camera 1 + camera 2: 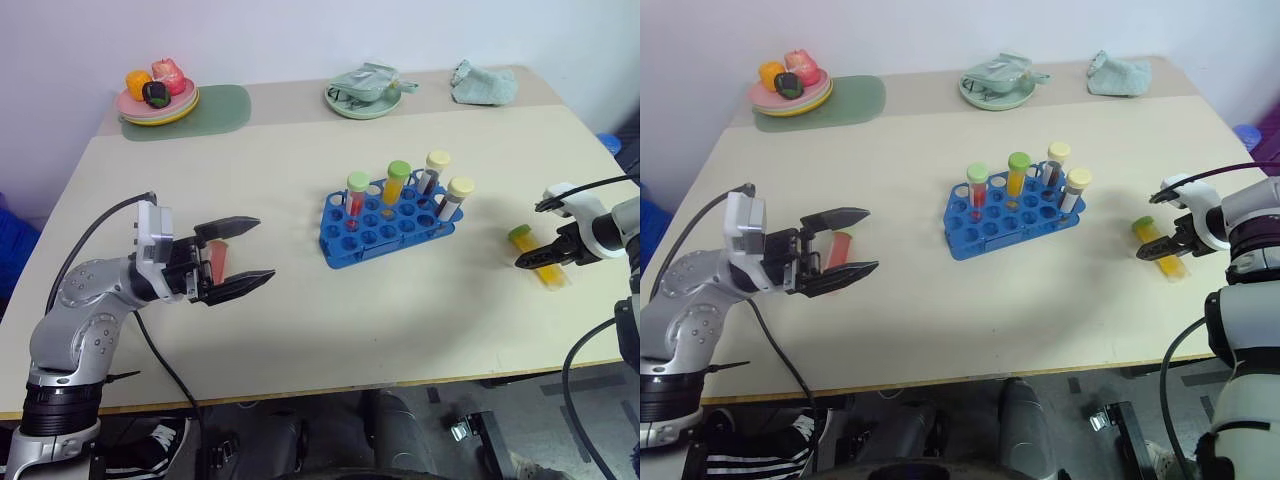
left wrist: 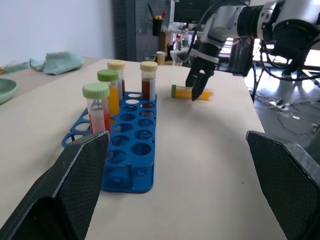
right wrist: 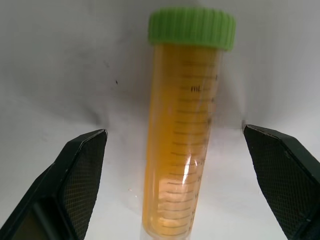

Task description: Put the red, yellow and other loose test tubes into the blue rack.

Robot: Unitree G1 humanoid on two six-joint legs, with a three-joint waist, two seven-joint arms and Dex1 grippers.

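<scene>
The blue rack [image 1: 372, 236] stands mid-table with several capped tubes upright in it, among them a red one [image 1: 356, 194] and an orange one [image 1: 397, 184]. A loose yellow test tube [image 3: 180, 150] with a green cap lies on the table right of the rack. My right gripper [image 1: 540, 258] points down over it, open, one finger on each side and clear of it. A loose red test tube [image 1: 218, 262] lies at the table's left. My left gripper [image 1: 243, 256] hangs open above it, pointing at the rack; I cannot tell whether it touches the tube.
At the back left a plate of toy fruit [image 1: 158, 100] sits on a green mat. A green dish [image 1: 365, 97] and a crumpled green cloth [image 1: 483, 84] lie at the back right. The table's right edge [image 1: 610, 160] runs close beside my right gripper.
</scene>
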